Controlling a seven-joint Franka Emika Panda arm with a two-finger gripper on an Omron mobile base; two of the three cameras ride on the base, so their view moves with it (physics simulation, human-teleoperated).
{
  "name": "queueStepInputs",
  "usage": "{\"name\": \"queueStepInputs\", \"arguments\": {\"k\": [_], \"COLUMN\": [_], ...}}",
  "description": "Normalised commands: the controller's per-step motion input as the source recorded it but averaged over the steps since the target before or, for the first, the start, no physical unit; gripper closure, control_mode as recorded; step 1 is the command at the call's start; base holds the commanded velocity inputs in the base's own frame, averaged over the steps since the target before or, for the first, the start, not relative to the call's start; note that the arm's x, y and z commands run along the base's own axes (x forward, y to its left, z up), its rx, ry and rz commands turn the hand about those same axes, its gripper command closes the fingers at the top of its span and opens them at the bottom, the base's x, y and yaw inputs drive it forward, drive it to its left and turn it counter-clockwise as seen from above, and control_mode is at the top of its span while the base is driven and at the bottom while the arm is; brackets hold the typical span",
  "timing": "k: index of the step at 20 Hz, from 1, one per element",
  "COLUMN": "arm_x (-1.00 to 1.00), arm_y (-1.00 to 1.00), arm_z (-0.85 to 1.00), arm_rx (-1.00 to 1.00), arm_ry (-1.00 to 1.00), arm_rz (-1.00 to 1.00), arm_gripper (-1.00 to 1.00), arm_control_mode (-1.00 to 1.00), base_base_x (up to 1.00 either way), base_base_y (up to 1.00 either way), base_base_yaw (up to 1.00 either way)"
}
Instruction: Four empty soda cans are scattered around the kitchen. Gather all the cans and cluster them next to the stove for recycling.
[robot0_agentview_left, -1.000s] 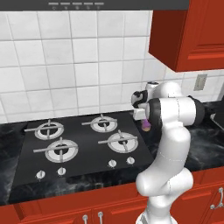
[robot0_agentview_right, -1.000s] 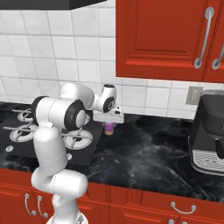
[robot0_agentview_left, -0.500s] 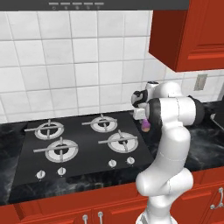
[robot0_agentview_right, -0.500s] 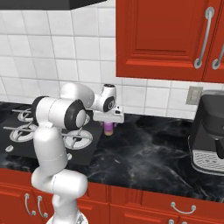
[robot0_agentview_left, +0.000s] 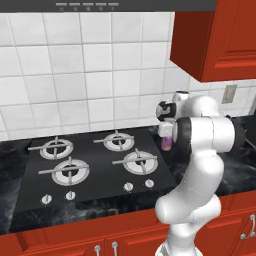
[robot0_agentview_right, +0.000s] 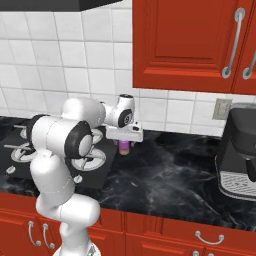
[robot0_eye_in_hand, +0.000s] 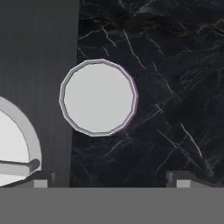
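Purple can (robot0_agentview_right: 124, 145) set upright at the stove's (robot0_agentview_left: 90, 165) right edge.
Directly above its silver top, the gripper (robot0_eye_in_hand: 109, 180) is held with fingers spread wide, touching nothing; behind, black marbled counter (robot0_agentview_right: 175, 175) meets white tiled wall (robot0_agentview_left: 90, 85).

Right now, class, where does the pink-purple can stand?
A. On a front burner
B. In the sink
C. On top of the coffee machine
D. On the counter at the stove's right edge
D: the can stands upright on the black counter just beside the stove, under the open gripper.
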Motion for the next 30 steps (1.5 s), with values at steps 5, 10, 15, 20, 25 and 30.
{"name": "queueStepInputs", "arguments": {"k": [5,10,15,20,25,30], "arm_x": [-0.87,-0.58,-0.49,-0.41,-0.44,-0.36], "arm_y": [-0.03,0.00,0.27,0.40,0.31,0.09], "arm_z": [0.21,0.42,0.31,0.40,0.46,0.48], "arm_rx": [0.00,0.00,0.00,0.00,0.00,0.00], "arm_ry": [-0.04,-0.02,-0.01,0.00,0.00,0.00], "arm_rz": [0.00,0.00,0.00,0.00,0.00,0.00], "arm_gripper": [-1.00,-1.00,-1.00,-1.00,-1.00,-1.00], "arm_control_mode": [-1.00,-1.00,-1.00,-1.00,-1.00,-1.00], "base_base_x": [0.00,0.00,0.00,0.00,0.00,0.00], "base_base_y": [0.00,0.00,0.00,0.00,0.00,0.00], "base_base_yaw": [0.00,0.00,0.00,0.00,0.00,0.00]}}
